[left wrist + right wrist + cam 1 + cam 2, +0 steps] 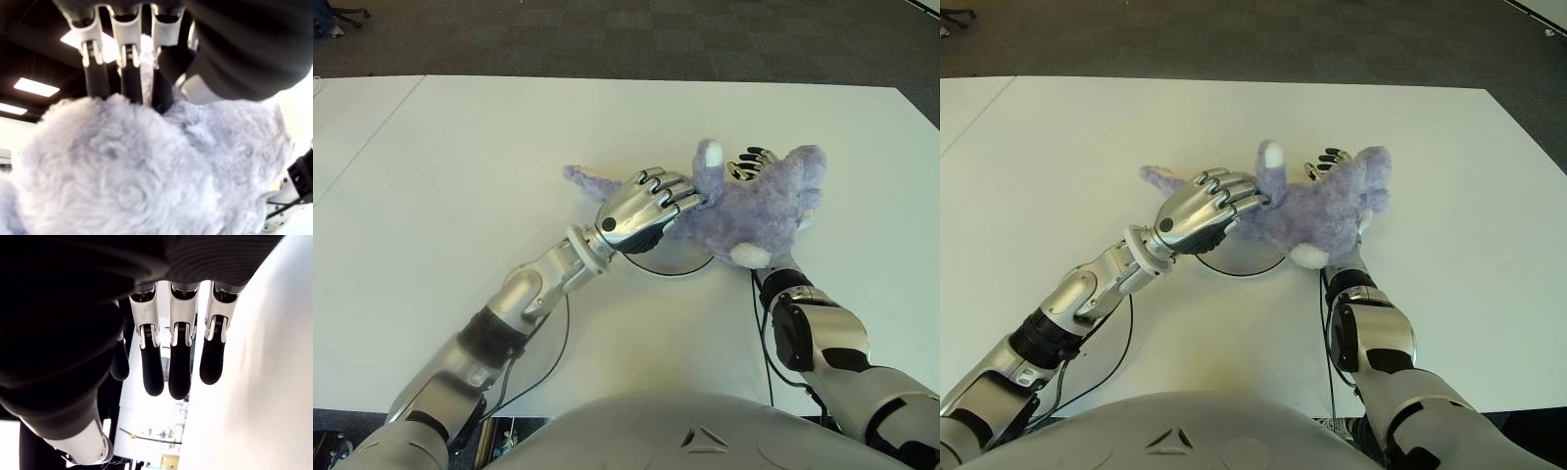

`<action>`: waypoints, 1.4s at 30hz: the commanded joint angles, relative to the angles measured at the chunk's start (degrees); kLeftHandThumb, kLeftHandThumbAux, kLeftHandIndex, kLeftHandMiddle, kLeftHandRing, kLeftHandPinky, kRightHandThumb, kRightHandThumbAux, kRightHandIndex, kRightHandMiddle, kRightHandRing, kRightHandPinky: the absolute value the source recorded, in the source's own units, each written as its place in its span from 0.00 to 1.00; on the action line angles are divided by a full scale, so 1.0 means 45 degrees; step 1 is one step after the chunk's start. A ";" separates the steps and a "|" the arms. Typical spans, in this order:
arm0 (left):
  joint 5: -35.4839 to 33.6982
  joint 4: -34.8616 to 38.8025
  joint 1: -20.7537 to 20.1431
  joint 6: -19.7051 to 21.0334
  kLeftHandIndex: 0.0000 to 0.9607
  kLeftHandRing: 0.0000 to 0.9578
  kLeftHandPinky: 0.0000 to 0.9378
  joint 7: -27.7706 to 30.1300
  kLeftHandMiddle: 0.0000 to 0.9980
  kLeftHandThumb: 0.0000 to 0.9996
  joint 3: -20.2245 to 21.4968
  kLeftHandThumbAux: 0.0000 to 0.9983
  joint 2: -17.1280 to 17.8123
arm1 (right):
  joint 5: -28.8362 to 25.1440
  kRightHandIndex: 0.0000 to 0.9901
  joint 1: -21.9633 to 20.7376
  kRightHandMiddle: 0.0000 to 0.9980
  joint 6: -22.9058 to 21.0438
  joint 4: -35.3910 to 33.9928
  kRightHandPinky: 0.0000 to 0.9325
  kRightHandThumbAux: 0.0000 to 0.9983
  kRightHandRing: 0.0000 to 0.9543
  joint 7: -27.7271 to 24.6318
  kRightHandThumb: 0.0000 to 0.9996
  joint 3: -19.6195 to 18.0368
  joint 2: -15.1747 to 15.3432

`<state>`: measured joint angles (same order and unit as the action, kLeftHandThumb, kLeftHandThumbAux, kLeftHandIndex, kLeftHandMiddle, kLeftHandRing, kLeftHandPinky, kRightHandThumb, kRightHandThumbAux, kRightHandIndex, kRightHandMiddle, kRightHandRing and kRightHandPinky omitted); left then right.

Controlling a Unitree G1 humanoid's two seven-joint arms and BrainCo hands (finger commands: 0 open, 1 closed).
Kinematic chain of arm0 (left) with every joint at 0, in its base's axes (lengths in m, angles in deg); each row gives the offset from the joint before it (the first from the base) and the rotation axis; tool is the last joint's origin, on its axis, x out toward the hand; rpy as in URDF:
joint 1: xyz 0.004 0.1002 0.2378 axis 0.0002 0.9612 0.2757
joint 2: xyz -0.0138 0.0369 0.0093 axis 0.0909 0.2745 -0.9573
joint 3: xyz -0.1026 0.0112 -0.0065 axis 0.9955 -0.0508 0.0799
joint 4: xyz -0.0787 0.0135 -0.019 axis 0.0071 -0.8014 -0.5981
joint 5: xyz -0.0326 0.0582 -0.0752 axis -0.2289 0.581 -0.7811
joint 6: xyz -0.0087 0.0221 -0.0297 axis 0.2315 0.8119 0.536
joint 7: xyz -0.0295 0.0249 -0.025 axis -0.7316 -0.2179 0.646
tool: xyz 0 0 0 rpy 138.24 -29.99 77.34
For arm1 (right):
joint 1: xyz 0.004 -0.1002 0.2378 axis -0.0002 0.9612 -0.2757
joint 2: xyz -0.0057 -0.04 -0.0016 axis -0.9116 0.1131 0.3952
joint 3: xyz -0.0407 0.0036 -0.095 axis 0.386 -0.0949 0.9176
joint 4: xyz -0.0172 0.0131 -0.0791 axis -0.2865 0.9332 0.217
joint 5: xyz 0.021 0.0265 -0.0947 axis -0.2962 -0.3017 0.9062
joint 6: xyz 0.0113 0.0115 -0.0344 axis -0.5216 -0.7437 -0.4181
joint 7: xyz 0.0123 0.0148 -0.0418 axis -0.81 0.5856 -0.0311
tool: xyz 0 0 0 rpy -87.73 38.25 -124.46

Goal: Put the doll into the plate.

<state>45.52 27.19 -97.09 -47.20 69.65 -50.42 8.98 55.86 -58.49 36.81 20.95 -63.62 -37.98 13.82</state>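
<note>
The left hand [644, 211] has its fingers [128, 83] curled into the doll's [754, 206] fur, gripping it. The doll lies crosswise over the plate [677, 260], overhanging its right rim. The right hand [751, 162], fingers straight and holding nothing, shows behind the doll.

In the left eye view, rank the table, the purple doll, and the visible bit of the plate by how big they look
1. table
2. doll, held by left hand
3. plate, mostly hidden under the doll, so its true size is unclear
</note>
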 commanded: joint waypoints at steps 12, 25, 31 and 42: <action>0.0839 0.0387 0.1293 0.1448 0.41 0.83 0.87 0.1068 0.54 0.85 0.0845 0.67 0.0370 | 0.0070 0.28 0.2913 0.35 -0.1263 0.1831 0.38 0.80 0.38 -0.0104 0.29 0.0099 -0.1264; 0.1232 0.0601 0.1548 0.2152 0.41 0.83 0.87 0.0313 0.54 0.85 0.1427 0.67 0.0294 | 0.0166 0.28 0.2914 0.35 -0.1234 0.1830 0.39 0.81 0.38 -0.0010 0.26 0.0173 -0.1226; 0.0897 0.0887 0.1168 0.2374 0.41 0.83 0.88 0.0185 0.54 0.85 0.2553 0.67 0.0610 | 0.0112 0.28 0.2887 0.35 -0.1293 0.1837 0.38 0.81 0.38 -0.0079 0.26 0.0126 -0.1229; 0.0353 0.1932 0.1613 0.2621 0.42 0.84 0.88 -0.0148 0.54 0.85 0.4096 0.67 0.0533 | 0.0111 0.28 0.2895 0.35 -0.1210 0.1821 0.38 0.81 0.38 -0.0035 0.25 0.0123 -0.1274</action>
<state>48.43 33.66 -92.30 -35.96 71.04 -34.63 11.65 55.91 -58.49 36.81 20.95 -63.51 -38.04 13.75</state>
